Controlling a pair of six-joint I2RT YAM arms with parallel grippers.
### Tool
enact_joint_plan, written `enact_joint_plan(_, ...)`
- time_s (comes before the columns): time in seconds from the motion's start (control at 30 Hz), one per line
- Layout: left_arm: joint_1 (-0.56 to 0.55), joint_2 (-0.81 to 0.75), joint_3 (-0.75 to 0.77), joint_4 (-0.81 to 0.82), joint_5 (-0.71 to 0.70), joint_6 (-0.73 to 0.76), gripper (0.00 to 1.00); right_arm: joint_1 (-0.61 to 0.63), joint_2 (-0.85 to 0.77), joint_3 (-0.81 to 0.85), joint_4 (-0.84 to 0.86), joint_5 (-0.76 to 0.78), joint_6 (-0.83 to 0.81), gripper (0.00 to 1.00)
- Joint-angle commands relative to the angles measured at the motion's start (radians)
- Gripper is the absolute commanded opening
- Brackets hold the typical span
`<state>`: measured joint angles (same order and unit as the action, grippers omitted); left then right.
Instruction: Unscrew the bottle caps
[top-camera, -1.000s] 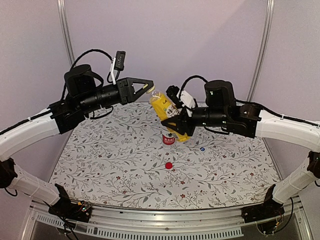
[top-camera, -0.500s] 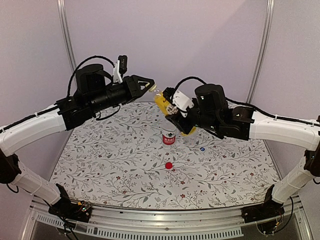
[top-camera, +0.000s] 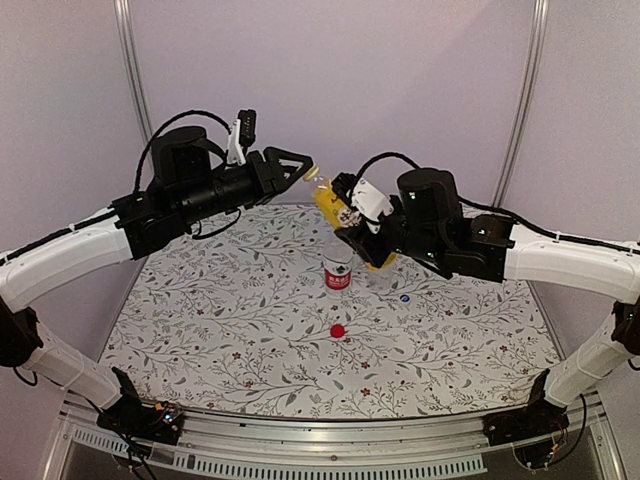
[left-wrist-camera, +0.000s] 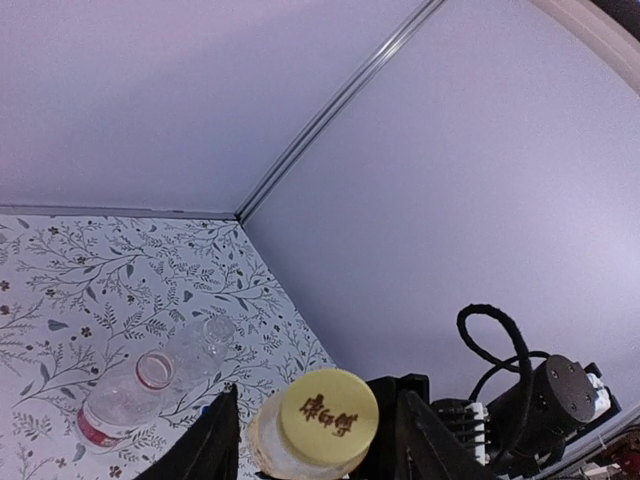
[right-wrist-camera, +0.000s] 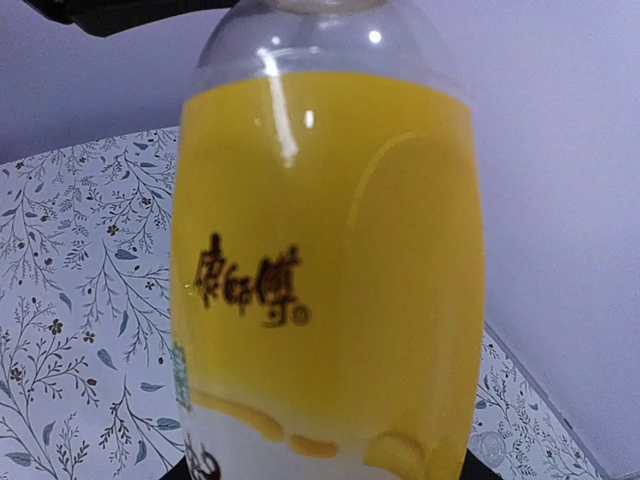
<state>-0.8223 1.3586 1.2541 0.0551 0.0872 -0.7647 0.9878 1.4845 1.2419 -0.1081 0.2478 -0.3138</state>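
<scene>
Floral tablecloth (top-camera: 200, 320) bears the loose red cap (top-camera: 337, 330), the open red-labelled bottle (top-camera: 338, 278), the open clear bottle (left-wrist-camera: 205, 342) and the blue cap (top-camera: 405, 298), so two are done. Above, the left gripper (left-wrist-camera: 317, 395) stands slightly open astride the yellow cap (left-wrist-camera: 328, 410), not yet off the yellow bottle (right-wrist-camera: 330, 250) that the right gripper (top-camera: 356, 240) clamps.

Yellow bottle (top-camera: 330, 207) aloft, capped, 2 clear bottles (top-camera: 338, 272) upright, red cap (top-camera: 338, 330), blue cap (top-camera: 405, 298) loose

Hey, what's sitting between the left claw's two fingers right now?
The yellow cap, on the yellow bottle that the right claw holds. The left wrist view shows it, with a slim gap on each side.
</scene>
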Motion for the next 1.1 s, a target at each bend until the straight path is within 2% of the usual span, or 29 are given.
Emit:
enact_joint_plan(0.0,0.008,-0.025,0.006,0.014,0.024,0.032,0.54,-0.001,-0.042,-0.018,0.032,-0.056,0.017,0.36)
enact_joint_plan(0.17,0.011,-0.035,-0.001,0.017,0.046,0.040,0.61,-0.001,-0.051,-0.021,0.032,-0.094,0.026,0.36)
enact_joint_plan(0.4,0.016,-0.081,-0.039,0.098,0.122,0.150,0.85,-0.002,-0.065,-0.038,0.032,-0.190,0.036,0.36)
enact_joint_plan(0.5,0.026,-0.112,-0.083,0.171,0.213,0.219,0.90,-0.004,-0.080,-0.047,0.033,-0.269,0.046,0.35)
enact_joint_plan(0.67,0.037,-0.134,-0.085,0.180,0.403,0.395,0.89,-0.021,-0.110,-0.069,0.042,-0.447,0.066,0.35)
enact_joint_plan(0.77,0.042,-0.130,-0.071,0.152,0.502,0.469,0.85,-0.032,-0.129,-0.086,0.057,-0.555,0.071,0.35)
enact_joint_plan(0.93,0.044,-0.111,-0.063,0.134,0.637,0.531,0.79,-0.039,-0.138,-0.087,0.065,-0.688,0.079,0.36)
enact_joint_plan(1.07,0.043,-0.101,-0.066,0.153,0.700,0.534,0.71,-0.043,-0.134,-0.088,0.068,-0.713,0.084,0.36)
